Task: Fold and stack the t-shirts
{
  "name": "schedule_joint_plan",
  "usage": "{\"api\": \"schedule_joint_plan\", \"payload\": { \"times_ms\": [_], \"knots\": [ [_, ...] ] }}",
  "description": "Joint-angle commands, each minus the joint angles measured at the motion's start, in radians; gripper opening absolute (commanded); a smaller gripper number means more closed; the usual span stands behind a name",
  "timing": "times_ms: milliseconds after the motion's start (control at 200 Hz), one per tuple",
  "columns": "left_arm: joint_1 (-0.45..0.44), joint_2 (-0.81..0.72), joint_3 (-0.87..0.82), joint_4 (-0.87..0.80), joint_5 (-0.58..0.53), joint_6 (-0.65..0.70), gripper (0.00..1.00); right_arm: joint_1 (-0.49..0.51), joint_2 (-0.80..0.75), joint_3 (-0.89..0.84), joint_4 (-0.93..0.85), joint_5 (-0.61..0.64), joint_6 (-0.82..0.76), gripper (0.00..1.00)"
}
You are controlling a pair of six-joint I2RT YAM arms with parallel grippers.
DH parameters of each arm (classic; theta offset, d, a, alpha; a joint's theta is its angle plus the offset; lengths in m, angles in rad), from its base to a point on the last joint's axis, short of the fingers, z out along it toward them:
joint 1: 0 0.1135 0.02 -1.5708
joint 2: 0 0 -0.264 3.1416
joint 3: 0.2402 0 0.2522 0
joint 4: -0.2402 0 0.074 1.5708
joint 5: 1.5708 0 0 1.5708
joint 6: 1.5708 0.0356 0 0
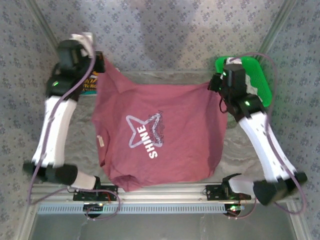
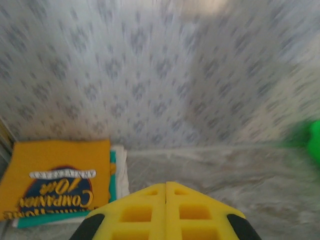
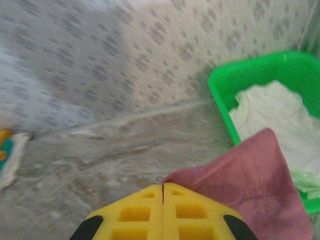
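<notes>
Overhead view. You see the maroon t-shirt (image 1: 165,135), soft matte knit, stretched front-up over the middle of the table (image 1: 235,145), whose top is pale and marbled. Its chest carries a pale outlined star and the word SHINE. The near hem is bunched and wrinkled; both far corners are drawn out to points.

The left gripper (image 1: 98,61) sits at the far left corner. In its wrist view the ribbed yellow plastic fingers (image 2: 145,210) meet along a closed seam. No cloth shows between them there, but overhead the shirt's corner runs straight up into them.

The right gripper (image 1: 214,84) sits at the far right corner. Its yellow fingers (image 3: 145,210) are likewise pressed together, and a hemmed fold of the maroon cloth (image 3: 250,175) comes out from their tips, so you have this corner pinched.

At the far left of the table lies a flat folded stack: the yellow-orange t-shirt (image 2: 55,170) with dark-blue lettering on top, and the edges of a teal t-shirt (image 2: 113,167) and a white t-shirt (image 2: 121,172) beneath it.

At the far right stands a green plastic mesh basket (image 3: 225,95) with rounded corners, holding crumpled white cloth (image 3: 270,110).
</notes>
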Motion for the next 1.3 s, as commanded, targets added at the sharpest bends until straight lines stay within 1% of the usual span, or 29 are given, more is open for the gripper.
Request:
{"api": "schedule_joint_plan", "payload": {
  "times_ms": [0,40,65,75,95,105,125,150,210,235,260,300,340,395,465,505,545,580,610,705,795,929,1024,1194,1294],
  "knots": [
    [0.018,0.156,-0.023,0.171,-0.006,0.064,0.00,-0.074,0.178,-0.032,0.204,-0.085,0.085,0.00],
    [0.024,0.247,0.017,0.188,0.015,0.077,0.00,-0.092,0.264,-0.005,0.242,-0.118,0.095,0.00],
    [0.025,0.306,0.057,0.191,0.026,0.084,0.01,-0.099,0.326,0.028,0.251,-0.141,0.099,0.09],
    [0.025,0.332,0.073,0.191,0.028,0.087,0.05,-0.102,0.351,0.044,0.249,-0.150,0.101,0.13],
    [0.026,0.382,0.113,0.184,0.027,0.090,0.17,-0.110,0.401,0.083,0.239,-0.170,0.104,0.22],
    [0.027,0.407,0.143,0.175,0.024,0.090,0.25,-0.113,0.426,0.105,0.234,-0.184,0.105,0.26],
    [0.027,0.459,0.200,0.148,0.021,0.088,0.38,-0.119,0.475,0.150,0.217,-0.206,0.106,0.32],
    [0.027,0.522,0.286,0.093,0.017,0.083,0.47,-0.125,0.530,0.209,0.192,-0.238,0.106,0.39],
    [0.025,0.662,0.518,-0.085,-0.016,0.039,0.52,-0.134,0.626,0.338,0.108,-0.312,0.099,0.46],
    [0.024,0.699,0.579,-0.133,-0.018,0.026,0.54,-0.135,0.639,0.359,0.102,-0.324,0.080,0.49],
    [0.021,0.713,0.605,-0.154,-0.013,0.017,0.57,-0.131,0.636,0.359,0.109,-0.324,0.072,0.52],
    [0.009,0.698,0.571,-0.137,-0.014,0.001,0.61,-0.120,0.612,0.331,0.133,-0.307,0.060,0.57],
    [-0.008,0.646,0.468,-0.081,-0.025,-0.017,0.64,-0.113,0.579,0.296,0.146,-0.293,0.055,0.61],
    [-0.035,0.542,0.259,0.050,-0.030,-0.051,0.68,-0.103,0.532,0.246,0.150,-0.308,0.043,0.62],
    [-0.069,0.403,-0.053,0.247,-0.029,-0.116,0.73,-0.083,0.448,0.118,0.191,-0.327,0.028,0.62],
    [-0.080,0.347,-0.203,0.342,-0.021,-0.165,0.74,-0.074,0.414,0.052,0.216,-0.336,0.022,0.62],
    [-0.084,0.318,-0.316,0.415,0.010,-0.211,0.73,-0.065,0.372,-0.022,0.246,-0.347,0.018,0.62],
    [-0.083,0.317,-0.371,0.446,0.044,-0.243,0.73,-0.058,0.346,-0.081,0.269,-0.350,0.014,0.62],
    [-0.082,0.330,-0.391,0.438,0.054,-0.262,0.73,-0.054,0.326,-0.123,0.283,-0.355,0.009,0.62],
    [-0.083,0.410,-0.355,0.368,0.095,-0.278,0.74,-0.044,0.278,-0.231,0.321,-0.359,-0.023,0.62],
    [-0.087,0.484,-0.315,0.361,0.113,-0.276,0.75,-0.043,0.252,-0.320,0.363,-0.351,-0.043,0.62],
    [-0.088,0.598,-0.211,0.308,0.117,-0.290,0.75,-0.047,0.253,-0.349,0.372,-0.338,-0.051,0.62],
    [-0.094,0.653,-0.172,0.302,0.114,-0.292,0.74,-0.044,0.249,-0.361,0.394,-0.332,-0.044,0.62],
    [-0.107,0.723,-0.104,0.271,0.124,-0.285,0.59,-0.052,0.264,-0.350,0.389,-0.331,-0.045,0.62],
    [-0.113,0.734,-0.097,0.268,0.123,-0.301,0.58,-0.061,0.264,-0.350,0.381,-0.333,-0.039,0.63]
  ]
}}
